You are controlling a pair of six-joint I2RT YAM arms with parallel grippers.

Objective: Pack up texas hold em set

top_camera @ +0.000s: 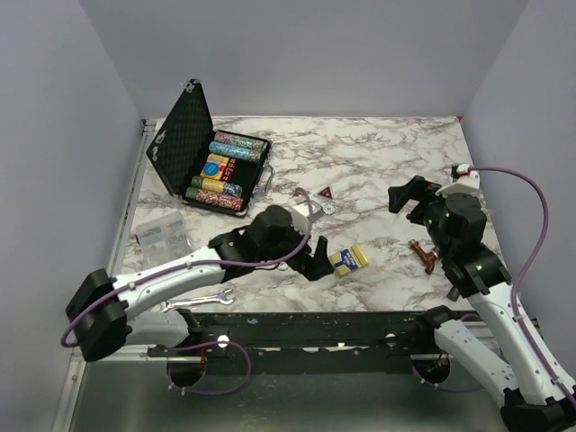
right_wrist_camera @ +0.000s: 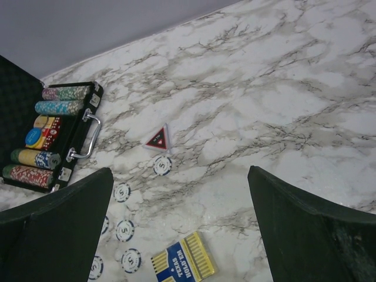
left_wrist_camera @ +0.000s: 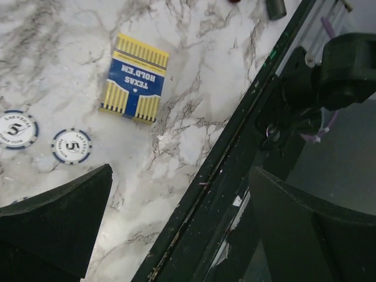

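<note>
- Left hand, nearest the lens in its own wrist view, stands with its fingers spread wide and holds nothing. It is moving well above the bench, just beside the card box. The right hand is likewise spread and empty, over the right side of the bench.
- The card box lies flat and face up, near the black rail at the bench's near edge. Risk: an off-centre closure or a sideways nudge could slide it onto the rail or off the bench.
- Loose whitish chips lie flat and singly between the box and the case, two of them just beside the box. Risk: they are thin on smooth marble, so the fingers may skate over them and push rather than lift. In the top view the left arm lies over this patch, and a sweep could scatter them.
- The dark red triangle lies flat beyond them with one chip close by. Risk: a grasp might catch both or flick the chip away.
- The black case sits open at the far left with its lid leaning back, rows of coloured chips seated inside and the handle facing the loose pieces. Risk: a knock could drop the lid or shift the case. Which compartment is free cannot be told.
- The silver wrench, the brown tap-shaped piece and a clear packet are no part of the set. Risk: one gets picked up by mistake.
- Both arms point at the same middle ground. Risk: contact between them.
</note>
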